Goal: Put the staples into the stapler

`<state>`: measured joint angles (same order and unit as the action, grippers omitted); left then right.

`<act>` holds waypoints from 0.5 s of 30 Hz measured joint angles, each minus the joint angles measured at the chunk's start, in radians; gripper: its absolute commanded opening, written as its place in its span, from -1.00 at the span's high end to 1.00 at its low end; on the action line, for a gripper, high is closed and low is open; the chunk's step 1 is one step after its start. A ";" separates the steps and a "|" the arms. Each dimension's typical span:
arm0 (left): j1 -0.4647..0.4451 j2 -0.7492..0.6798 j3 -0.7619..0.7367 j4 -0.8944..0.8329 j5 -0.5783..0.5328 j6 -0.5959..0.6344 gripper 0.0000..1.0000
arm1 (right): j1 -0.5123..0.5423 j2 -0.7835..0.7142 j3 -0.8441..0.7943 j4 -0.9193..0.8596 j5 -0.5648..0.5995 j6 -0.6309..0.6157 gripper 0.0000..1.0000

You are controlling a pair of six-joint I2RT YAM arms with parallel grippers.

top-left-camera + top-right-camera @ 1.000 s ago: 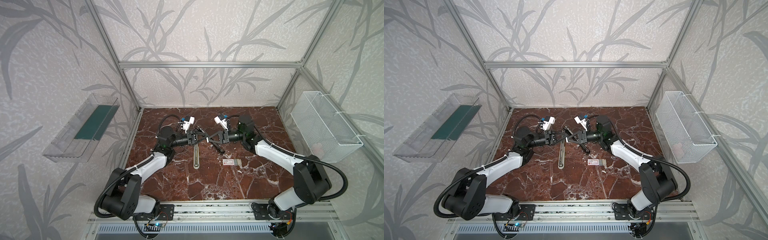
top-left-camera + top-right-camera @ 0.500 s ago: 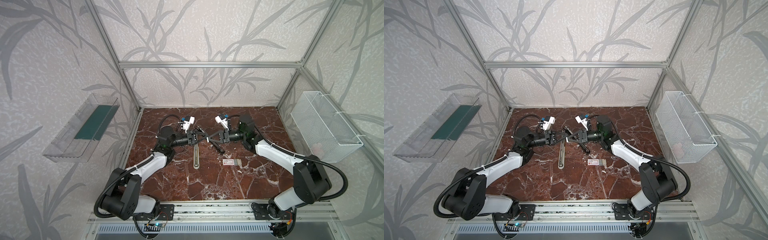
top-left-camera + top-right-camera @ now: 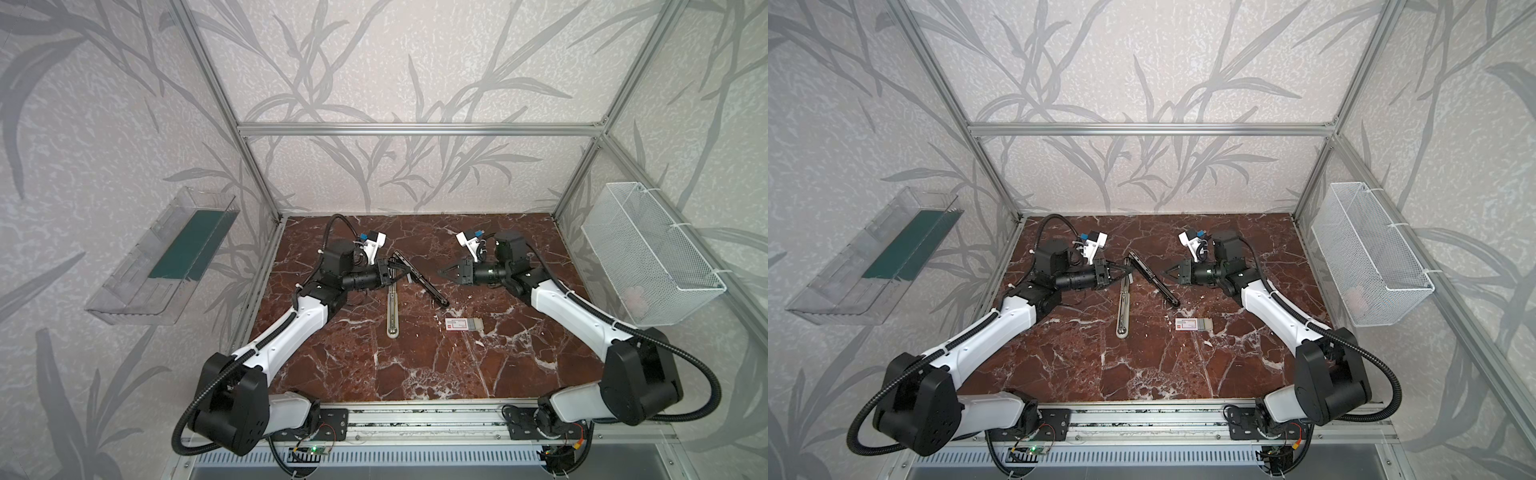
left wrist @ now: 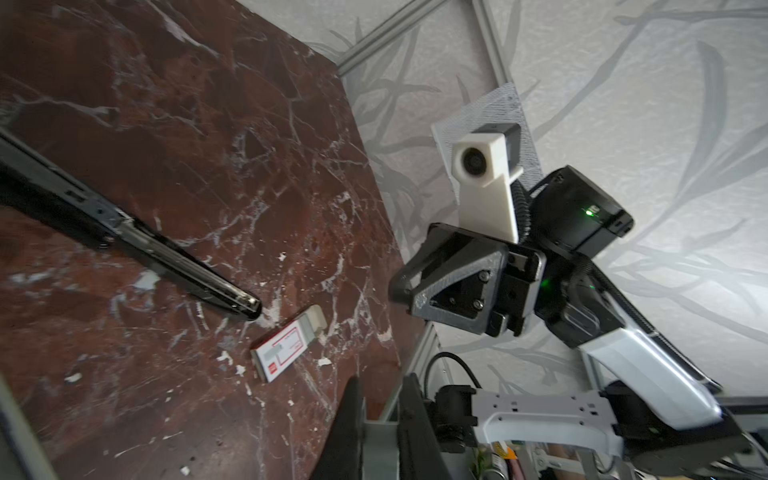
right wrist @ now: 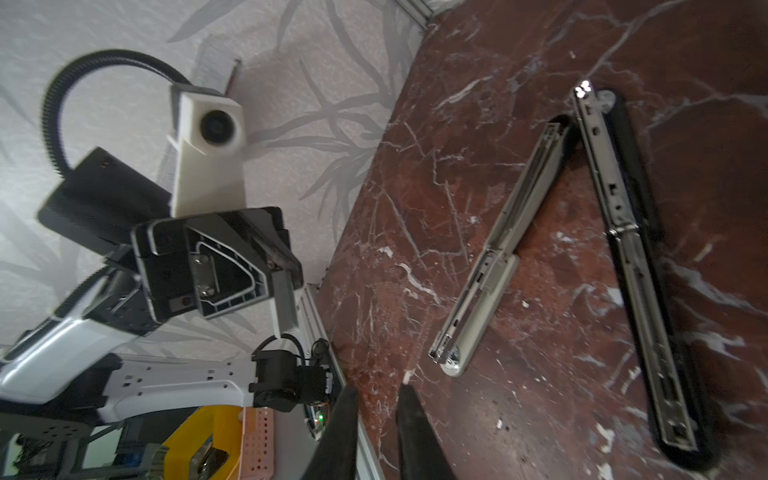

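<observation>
Top views, we are seeing left gripper (image 3: 402,271) pinching the staples (image 5: 282,303) near the stapler (image 3: 428,289), right gripper (image 3: 444,272) slightly parted, open table (image 3: 432,262) between.

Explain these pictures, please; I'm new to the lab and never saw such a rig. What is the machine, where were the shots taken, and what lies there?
It is a robot with two arms mounted at the front of a marble-patterned table. Each arm ends in two fingers that pinch. Two pictures look down from overhead; the other two come from a camera on each wrist. On the table lie a black stapler and a beige-grey stapler, both opened out flat, and a white staple box. The left arm's fingers pinch a grey strip, the staples. The right arm's fingers stand slightly apart, empty.
</observation>
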<state>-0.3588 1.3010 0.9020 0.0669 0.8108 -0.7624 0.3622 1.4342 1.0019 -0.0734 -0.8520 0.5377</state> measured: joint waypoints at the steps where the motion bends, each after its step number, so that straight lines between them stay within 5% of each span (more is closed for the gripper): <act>1: 0.000 0.001 0.012 -0.054 -0.044 0.026 0.78 | 0.001 0.000 0.000 -0.032 0.028 -0.024 0.64; 15: -0.156 0.241 0.214 -0.504 -0.633 0.124 0.78 | 0.003 0.000 -0.058 -0.165 0.261 -0.161 0.66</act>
<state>-0.5144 1.5417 1.1164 -0.4366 0.1776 -0.6384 0.3649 1.4342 0.9440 -0.2386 -0.5915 0.3763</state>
